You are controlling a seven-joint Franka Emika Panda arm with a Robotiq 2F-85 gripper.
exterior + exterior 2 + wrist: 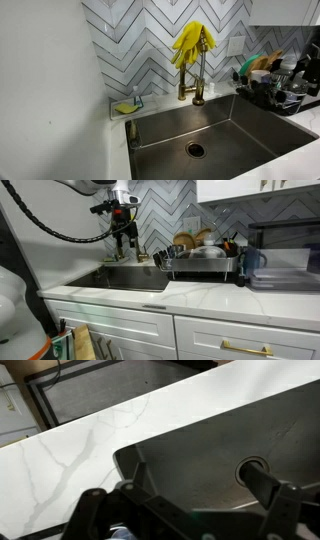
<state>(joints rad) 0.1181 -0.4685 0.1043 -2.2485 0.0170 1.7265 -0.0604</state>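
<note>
My black Robotiq gripper [122,246] spread wide, empty; stainless steel sink [190,455] below. Near it, yellow rubber glove [192,42] over brass faucet [183,88]: limp, light, slick; I'd pinch 1 cuff.

The sink [230,125] showed brushed steel, dully gleaming. The bench [80,445] was smooth, polished white stone, grey-veined. Tiles [140,40] shone glossy, the faucet [199,80] gleamed brass-toned metal, and the rubber gloves [192,42] looked soft and yellow. The end effector [190,520] looked matt black.
</note>
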